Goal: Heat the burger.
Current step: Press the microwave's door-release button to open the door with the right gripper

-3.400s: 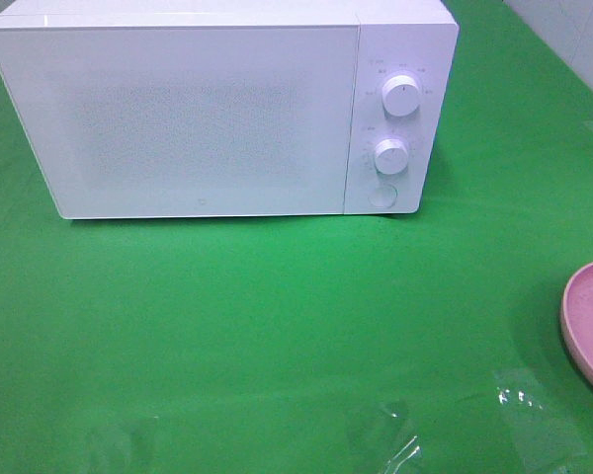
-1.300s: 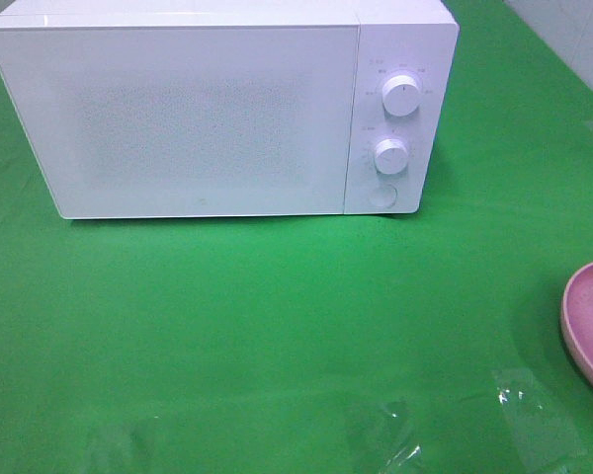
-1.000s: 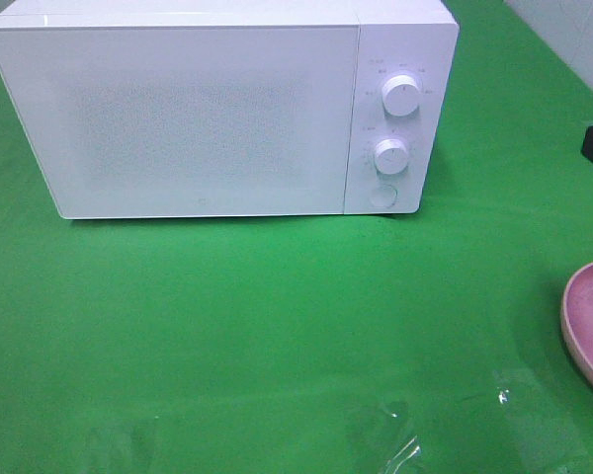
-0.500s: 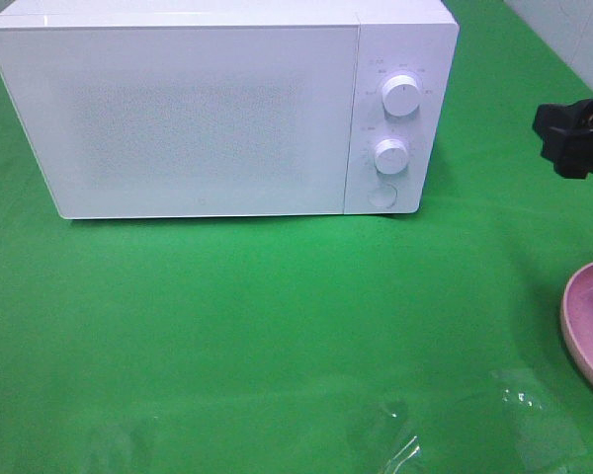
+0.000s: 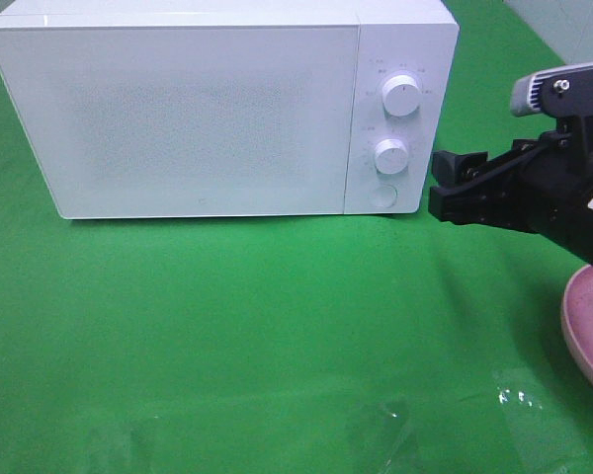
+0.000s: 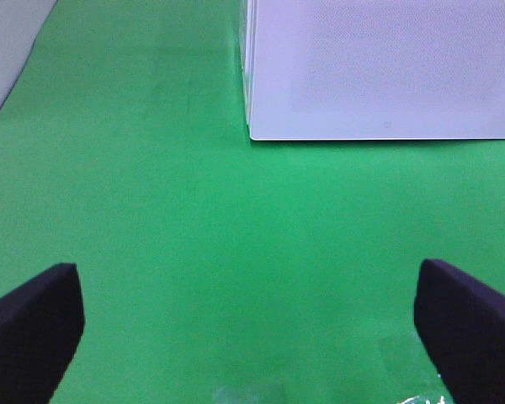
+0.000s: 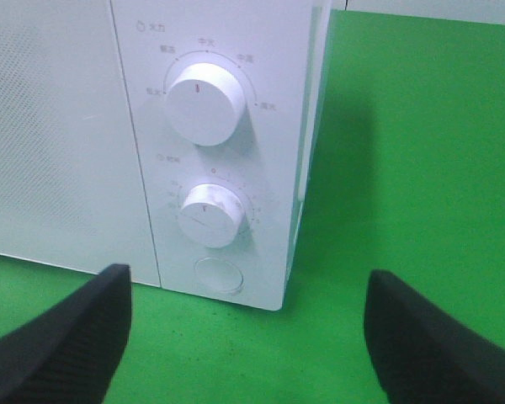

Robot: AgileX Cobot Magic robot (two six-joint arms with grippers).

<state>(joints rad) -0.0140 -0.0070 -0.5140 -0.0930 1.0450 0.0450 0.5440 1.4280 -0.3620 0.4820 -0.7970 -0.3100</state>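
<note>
The burger is out of view in every frame. A white microwave point(image 5: 198, 118) stands at the back of the green table with its door shut. My right gripper point(image 5: 438, 188) hovers open just right of the control panel, level with the lower knob point(image 5: 390, 156) and the round button point(image 5: 381, 196). In the right wrist view the open right gripper point(image 7: 248, 328) faces the upper knob point(image 7: 204, 103), the lower knob point(image 7: 209, 214) and the button point(image 7: 217, 274), with nothing between the fingers. My left gripper point(image 6: 246, 295) is wide open over bare cloth in front of the microwave point(image 6: 379, 67).
A round pink plate point(image 5: 588, 326) lies at the right edge, partly cut off and partly under the right arm. Clear tape patches point(image 5: 385, 434) shine on the green cloth near the front edge. A pale wall runs along the far right corner.
My right arm has come in from the right edge and moved left, up to the microwave's control panel. The microwave and plate have not moved.
</note>
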